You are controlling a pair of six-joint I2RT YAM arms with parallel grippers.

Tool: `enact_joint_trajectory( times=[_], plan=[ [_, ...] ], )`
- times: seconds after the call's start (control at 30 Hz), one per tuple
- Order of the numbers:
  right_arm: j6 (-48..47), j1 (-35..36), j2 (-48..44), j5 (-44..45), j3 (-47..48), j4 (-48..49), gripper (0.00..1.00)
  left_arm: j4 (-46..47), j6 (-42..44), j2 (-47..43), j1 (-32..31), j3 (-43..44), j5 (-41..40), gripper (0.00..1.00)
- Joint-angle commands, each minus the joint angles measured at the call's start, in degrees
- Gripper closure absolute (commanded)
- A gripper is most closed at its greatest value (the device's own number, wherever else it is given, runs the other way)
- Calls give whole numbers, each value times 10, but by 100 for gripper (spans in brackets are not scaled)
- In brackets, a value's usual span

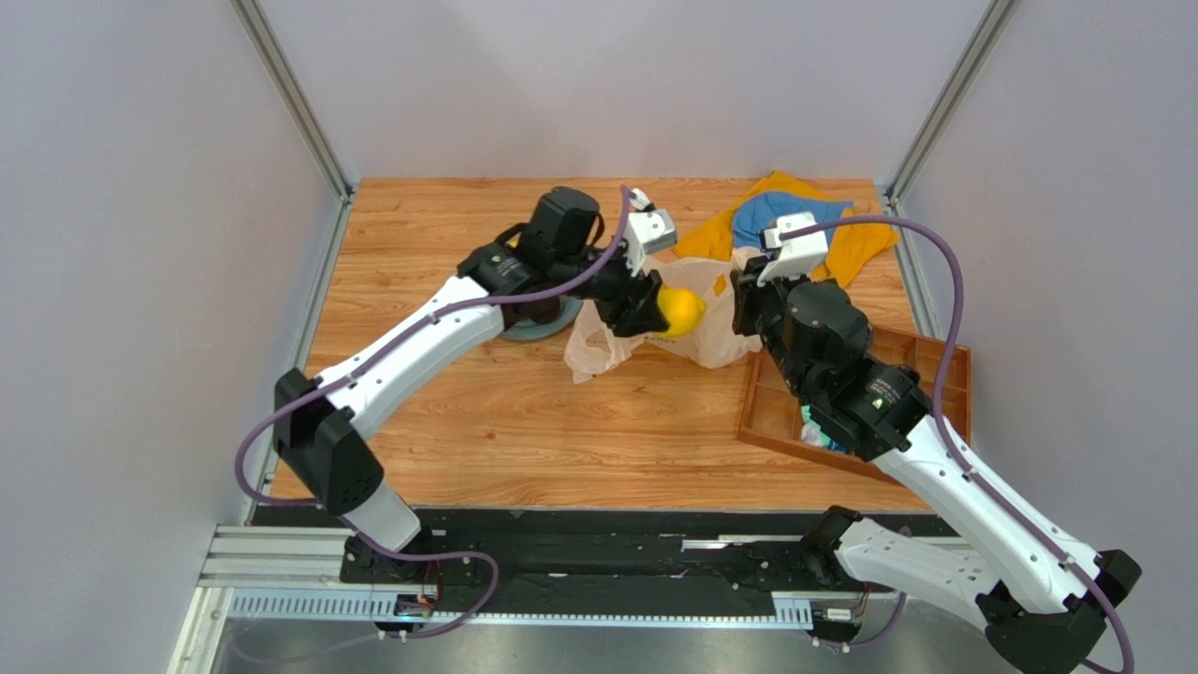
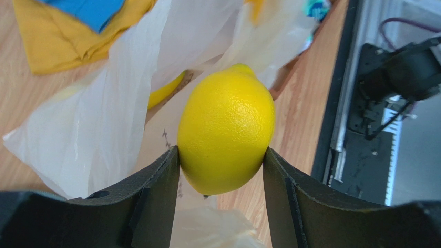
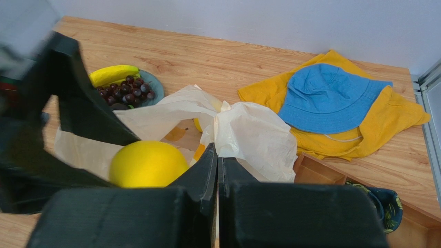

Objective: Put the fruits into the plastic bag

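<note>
The top external view looks down from above and behind the arm bases, which sit at the bottom edge, and it takes in the whole table [image 1: 464,421] from far. The left wrist view is very near: the yellow fruit [image 2: 226,129] fills the centre, between the fingers of the left gripper [image 2: 221,152]. The right wrist view looks low across the table toward the far wall, with the right gripper [image 3: 217,152] at the bottom edge. All three views share the yellow fruit and the plastic bag [image 1: 724,337]
</note>
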Motion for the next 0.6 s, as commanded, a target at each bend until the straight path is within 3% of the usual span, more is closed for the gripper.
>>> enact_joint_trajectory(
  times=[0.0, 0.37, 0.47, 0.57],
  plan=[
    [7, -3, -10, -11, 14, 10, 100, -18, -12, 36, 1, 40, -106, 62],
    [6, -3, -10, -18, 9, 12, 100, 28, -65, 60, 11, 32, -205, 58],
    [6, -4, -10, -18, 9, 12, 100, 11, -65, 79, 11, 40, -202, 50],
    [5, -3, -10, -16, 9, 13, 100, 6, -65, 82, 11, 42, -196, 36]
  ],
)
